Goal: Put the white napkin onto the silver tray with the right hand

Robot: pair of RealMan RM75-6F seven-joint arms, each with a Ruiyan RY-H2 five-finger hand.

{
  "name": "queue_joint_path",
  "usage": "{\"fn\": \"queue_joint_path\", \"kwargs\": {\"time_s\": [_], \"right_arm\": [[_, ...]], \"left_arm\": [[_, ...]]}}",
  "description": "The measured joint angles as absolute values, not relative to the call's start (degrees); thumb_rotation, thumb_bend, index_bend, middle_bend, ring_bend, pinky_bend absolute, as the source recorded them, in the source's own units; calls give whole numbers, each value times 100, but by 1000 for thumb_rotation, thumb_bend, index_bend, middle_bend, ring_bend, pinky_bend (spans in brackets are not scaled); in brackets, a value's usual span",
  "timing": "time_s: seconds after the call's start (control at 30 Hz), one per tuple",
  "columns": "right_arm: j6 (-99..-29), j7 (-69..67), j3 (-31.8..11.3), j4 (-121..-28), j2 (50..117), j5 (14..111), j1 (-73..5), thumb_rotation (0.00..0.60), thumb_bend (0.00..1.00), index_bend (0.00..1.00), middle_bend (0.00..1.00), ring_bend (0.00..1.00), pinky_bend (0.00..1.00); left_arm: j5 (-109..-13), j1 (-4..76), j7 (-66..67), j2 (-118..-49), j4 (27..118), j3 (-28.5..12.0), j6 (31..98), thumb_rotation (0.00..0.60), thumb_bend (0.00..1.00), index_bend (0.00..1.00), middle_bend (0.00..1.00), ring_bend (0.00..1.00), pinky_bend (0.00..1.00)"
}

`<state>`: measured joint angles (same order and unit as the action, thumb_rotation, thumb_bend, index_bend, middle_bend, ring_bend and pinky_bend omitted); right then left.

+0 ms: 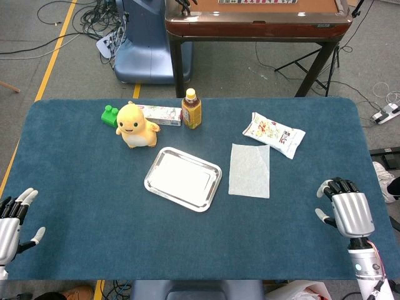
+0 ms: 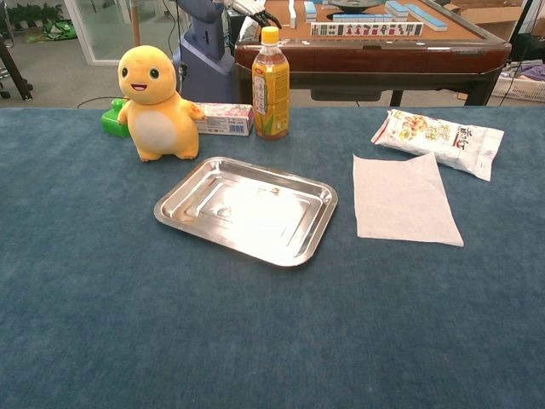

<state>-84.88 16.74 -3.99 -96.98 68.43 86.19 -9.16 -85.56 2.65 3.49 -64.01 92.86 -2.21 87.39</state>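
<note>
I'm looking at the napkin (image 1: 249, 170) lying flat on the blue table (image 1: 94, 187), right of center in the head view, just beside the tray (image 1: 183, 178) but not touching it. My right hand (image 1: 345, 209) is sitting at the lower right, fingers apart, holding nothing, well apart from the napkin. My left hand (image 1: 14, 219) is hanging at the lower left edge, also spread and holding nothing. A snack bag (image 1: 274, 134) is lying just above the napkin; a plush (image 1: 135, 125), bottle (image 1: 191, 109) and small box (image 1: 161, 114) are sitting above the tray.

White napkin (image 2: 402, 198), silver tray (image 2: 317, 239), perhaps printed snack bag (image 2: 438, 141).
</note>
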Motion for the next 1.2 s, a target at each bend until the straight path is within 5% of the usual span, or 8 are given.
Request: {"fn": "queue_joint_path", "kwargs": {"time_s": [0.57, 1.2], "right_arm": [[-7582, 2266, -579, -9703, 7361, 8060, -1390, 600, 104, 505, 370, 262, 315], [-6151, 2429, -950, -8117, 8941, 7169, -2590, 600, 128, 505, 387, 262, 316]], "left_arm": [[-8632, 284, 167, -6452, 9140, -220, 8762, 600, 246, 119, 116, 138, 74], [-8525, 184, -80, -6470, 8916, -207, 8792, 600, 246, 119, 116, 137, 74]]}}
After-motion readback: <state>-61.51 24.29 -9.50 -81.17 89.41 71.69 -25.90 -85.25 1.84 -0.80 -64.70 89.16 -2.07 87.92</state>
